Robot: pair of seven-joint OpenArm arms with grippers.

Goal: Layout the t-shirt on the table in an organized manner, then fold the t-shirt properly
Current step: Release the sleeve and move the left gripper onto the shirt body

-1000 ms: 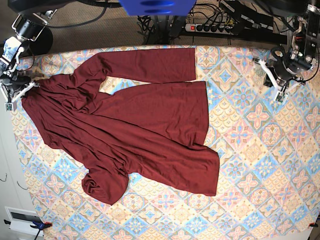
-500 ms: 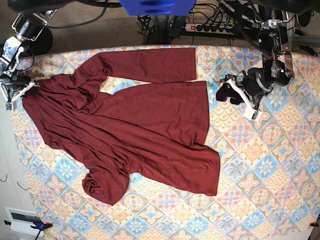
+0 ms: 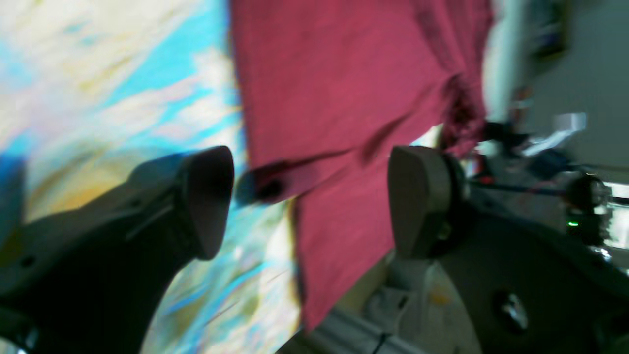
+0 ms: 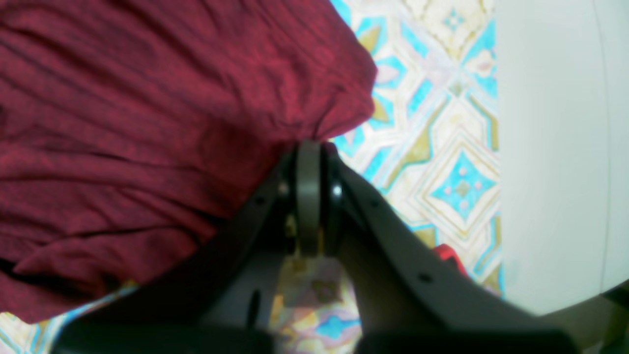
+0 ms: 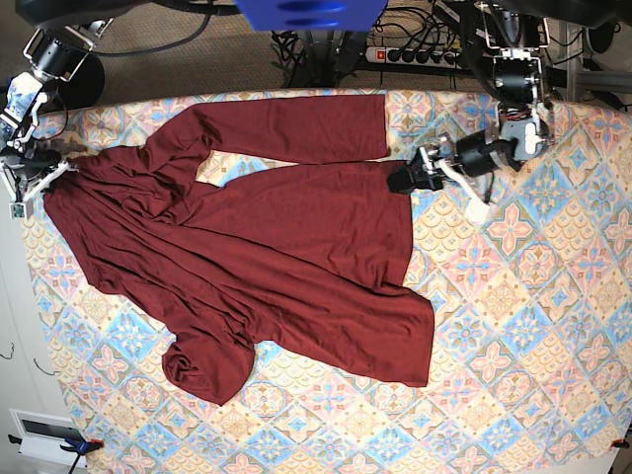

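Observation:
The dark maroon t-shirt (image 5: 257, 247) lies spread and creased over the left half of the patterned table (image 5: 513, 326). My left gripper (image 5: 405, 180) is at the shirt's right edge near the back. In the blurred left wrist view it (image 3: 309, 196) is open, with the t-shirt's (image 3: 344, 73) edge between its fingers (image 3: 206, 196) and the table (image 3: 98, 98) below. My right gripper (image 5: 44, 176) is at the table's left edge. In the right wrist view it (image 4: 308, 152) is shut on a bunched corner of the t-shirt (image 4: 147, 98) above the table (image 4: 442, 162).
A power strip with cables (image 5: 415, 54) and a blue object (image 5: 311, 12) lie behind the table. A white surface (image 4: 550, 147) runs along the table's left edge. The table's right half shows bare cloth.
My left arm has swung left from the table's back right corner to the shirt's right edge, gripper open. The right arm and the shirt have not moved.

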